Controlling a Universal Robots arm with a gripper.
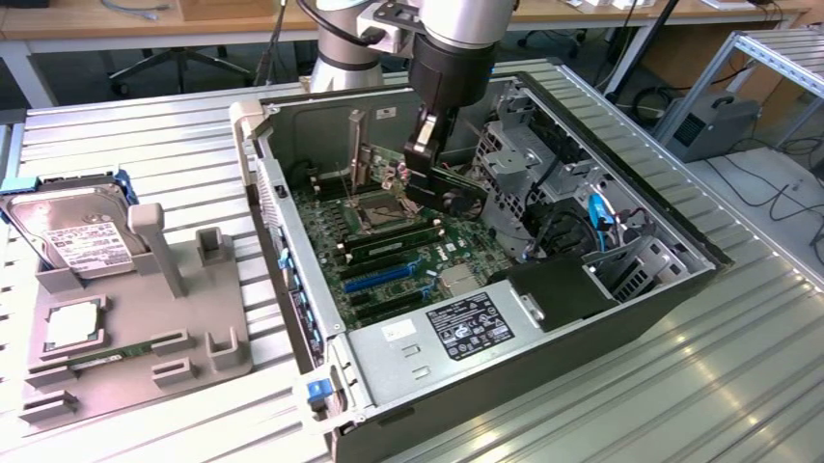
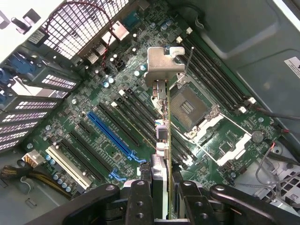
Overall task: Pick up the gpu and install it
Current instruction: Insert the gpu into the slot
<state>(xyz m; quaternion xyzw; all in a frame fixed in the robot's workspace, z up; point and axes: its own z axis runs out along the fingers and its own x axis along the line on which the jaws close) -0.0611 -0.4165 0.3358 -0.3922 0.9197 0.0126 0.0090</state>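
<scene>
The gpu (image 2: 162, 126) is a thin dark card seen edge-on, with its silvery metal bracket (image 2: 161, 65) at the far end. My gripper (image 2: 161, 199) is shut on it, one finger (image 2: 139, 201) on each side of the card. In the exterior view my gripper (image 1: 424, 145) hangs inside the open computer case (image 1: 644, 289) with the gpu (image 1: 427, 183) below it. The card is held just above the motherboard (image 1: 386, 260), over the black slots beside the CPU socket (image 2: 187, 105). I cannot tell whether its lower edge touches a slot.
A long blue slot (image 2: 112, 133) and a white slot (image 2: 68, 164) lie off to one side of the card. The power supply (image 1: 445, 338) and cables (image 1: 599, 217) crowd the case. At the exterior view's left, a grey holder (image 1: 129, 338) carries a hard drive (image 1: 77, 236) and a green memory stick (image 1: 123, 352).
</scene>
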